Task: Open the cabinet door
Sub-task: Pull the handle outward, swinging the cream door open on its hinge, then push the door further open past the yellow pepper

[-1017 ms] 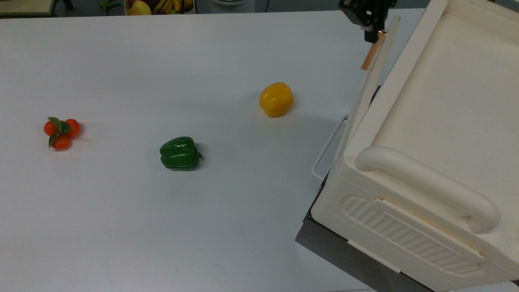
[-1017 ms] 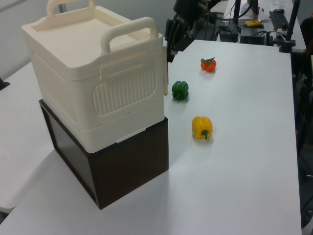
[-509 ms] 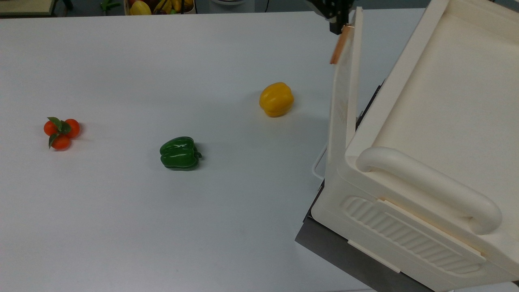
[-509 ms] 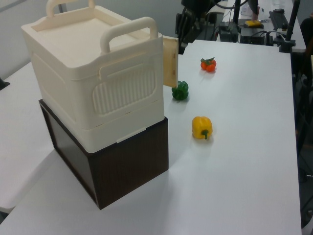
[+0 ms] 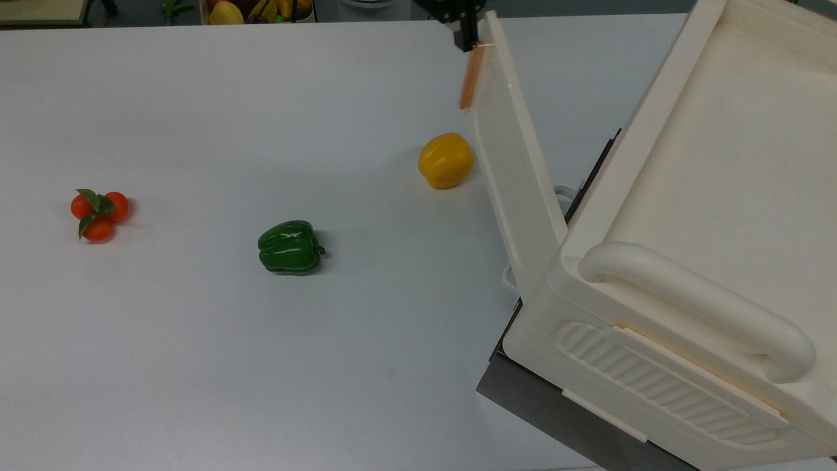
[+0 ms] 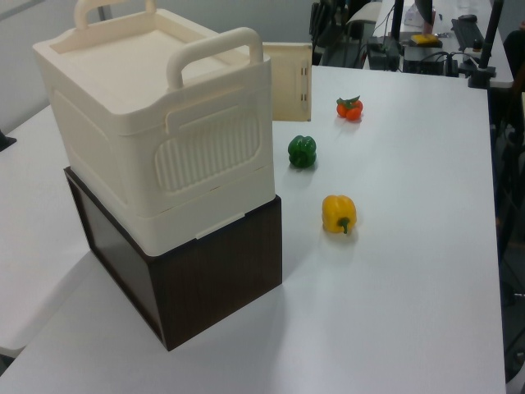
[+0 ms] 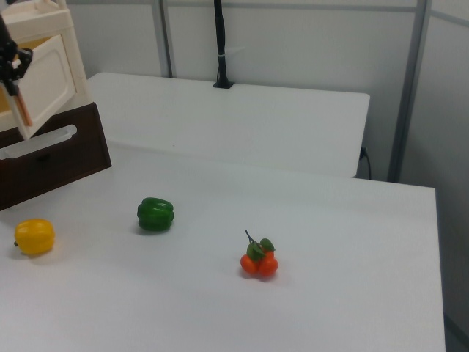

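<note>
Since a second ago, when it stood barely ajar, the cabinet door has swung wide and now juts from the cabinet at the top view's right, out over the counter. Copper handle: pinched in the claw at the door's far free edge. Progress, as a judgement: largely open, the remaining swing small. Nearest item: yellow pepper, just left of the door. Further left: green pepper, then tomato cluster, well apart.
</note>
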Controlling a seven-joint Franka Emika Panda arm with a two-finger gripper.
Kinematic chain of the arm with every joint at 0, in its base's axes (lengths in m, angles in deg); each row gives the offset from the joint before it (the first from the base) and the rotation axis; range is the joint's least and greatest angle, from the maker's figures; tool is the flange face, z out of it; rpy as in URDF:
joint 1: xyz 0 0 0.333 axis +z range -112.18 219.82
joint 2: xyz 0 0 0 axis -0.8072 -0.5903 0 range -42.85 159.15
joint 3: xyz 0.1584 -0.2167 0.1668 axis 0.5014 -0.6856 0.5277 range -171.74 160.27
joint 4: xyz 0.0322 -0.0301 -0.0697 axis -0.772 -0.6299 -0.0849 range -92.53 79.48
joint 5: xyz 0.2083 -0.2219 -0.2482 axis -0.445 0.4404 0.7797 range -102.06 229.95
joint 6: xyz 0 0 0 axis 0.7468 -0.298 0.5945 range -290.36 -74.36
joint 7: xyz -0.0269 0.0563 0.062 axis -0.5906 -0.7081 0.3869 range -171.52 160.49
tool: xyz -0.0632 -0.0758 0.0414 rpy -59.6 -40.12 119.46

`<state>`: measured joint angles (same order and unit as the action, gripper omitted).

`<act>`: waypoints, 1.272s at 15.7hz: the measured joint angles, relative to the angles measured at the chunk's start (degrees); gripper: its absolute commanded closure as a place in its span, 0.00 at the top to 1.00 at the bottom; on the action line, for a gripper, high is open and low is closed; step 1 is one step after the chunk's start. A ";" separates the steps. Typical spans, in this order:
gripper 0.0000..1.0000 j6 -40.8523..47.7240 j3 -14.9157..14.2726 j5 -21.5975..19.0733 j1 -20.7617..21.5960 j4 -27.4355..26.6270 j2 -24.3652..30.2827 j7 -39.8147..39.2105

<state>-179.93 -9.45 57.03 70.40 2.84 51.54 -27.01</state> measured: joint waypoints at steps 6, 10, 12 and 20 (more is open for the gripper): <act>0.00 -4.63 -0.13 0.03 -5.72 0.14 -0.09 -0.51; 0.00 -8.14 -0.20 0.08 -9.24 0.13 -0.84 -0.53; 0.00 -8.76 -0.23 0.08 -11.18 0.13 -1.35 -0.55; 0.01 -0.98 0.12 0.06 -12.52 0.42 -0.24 -0.80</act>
<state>-180.90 -9.33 57.09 57.88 3.26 51.30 -27.81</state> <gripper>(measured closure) 0.987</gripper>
